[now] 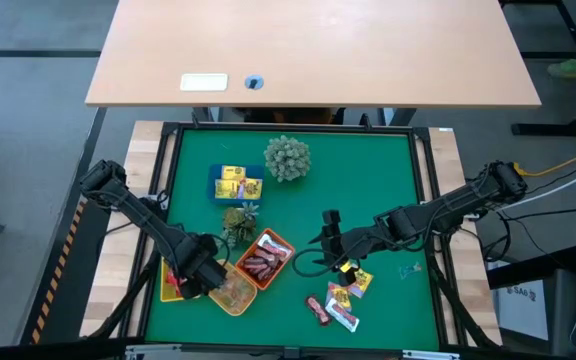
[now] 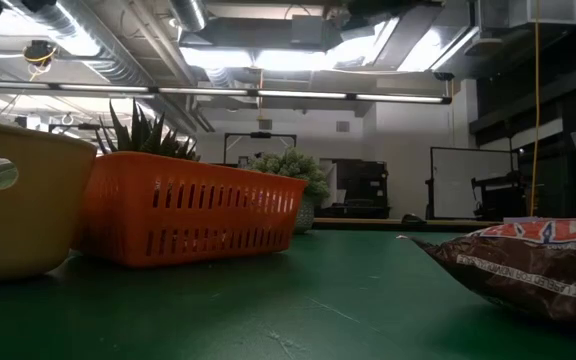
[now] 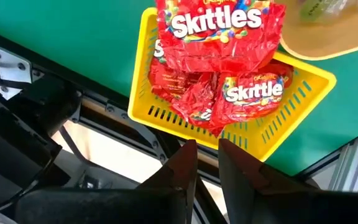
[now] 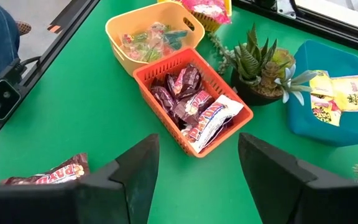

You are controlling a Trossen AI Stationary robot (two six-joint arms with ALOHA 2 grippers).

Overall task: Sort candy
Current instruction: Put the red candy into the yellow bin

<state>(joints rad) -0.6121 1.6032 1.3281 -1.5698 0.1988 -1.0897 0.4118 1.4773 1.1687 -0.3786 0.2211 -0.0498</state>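
Candy sits sorted by kind: red Skittles packets [image 3: 219, 59] fill the yellow tray [image 3: 291, 118] at the mat's near-left edge, dark bars [image 4: 182, 93] lie in the orange basket [image 4: 238, 121], and a loose heap [image 1: 340, 298] stays on the green mat [image 1: 368, 180]. The left gripper [image 3: 202, 155] hovers over the yellow tray, fingers nearly together and seemingly holding nothing. The right gripper [image 4: 197, 158] hangs about half open, empty, near the orange basket.

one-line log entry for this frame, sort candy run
left gripper: part open, over yellow tray of red packets | right gripper: open, empty, facing orange tray
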